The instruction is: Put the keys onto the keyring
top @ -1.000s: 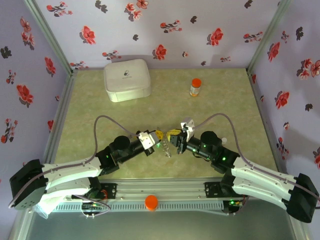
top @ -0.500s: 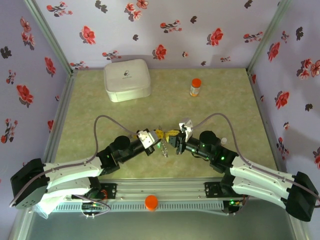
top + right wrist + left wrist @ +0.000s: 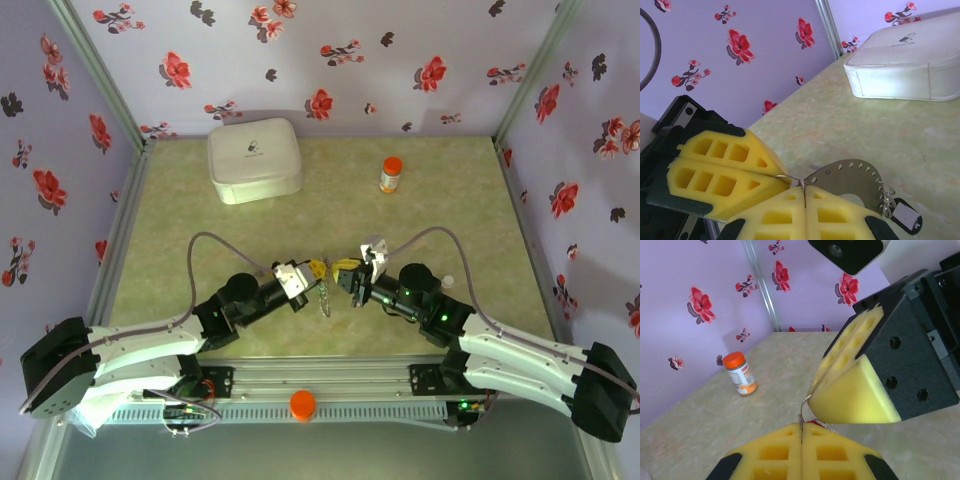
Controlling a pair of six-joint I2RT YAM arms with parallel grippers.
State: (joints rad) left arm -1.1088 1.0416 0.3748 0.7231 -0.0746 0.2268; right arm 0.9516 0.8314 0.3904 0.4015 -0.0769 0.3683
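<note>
My left gripper [image 3: 313,268] and right gripper [image 3: 342,268] meet tip to tip above the middle of the table. Both are shut. In the left wrist view the left gripper [image 3: 801,432] pinches a thin wire loop [image 3: 804,407] that runs up to the right gripper's yellow pads [image 3: 855,390]. A red bit [image 3: 816,423] peeks out beside the seam. In the right wrist view the right gripper [image 3: 805,192] is shut where the same wire loop [image 3: 785,177] meets the keyring [image 3: 855,175], a flat grey band with holes. Small wire loops [image 3: 885,192] and a white tag [image 3: 905,220] hang from it. The keys [image 3: 323,297] dangle below the grippers.
A white zip case [image 3: 254,158] lies at the back left of the green table [image 3: 200,200]. An orange-capped bottle [image 3: 391,174] stands at the back right. Flowered walls close in the back and both sides.
Both grippers stay shut. The right gripper has stayed in place, and the hanging bunch has swung a little to the left.
</note>
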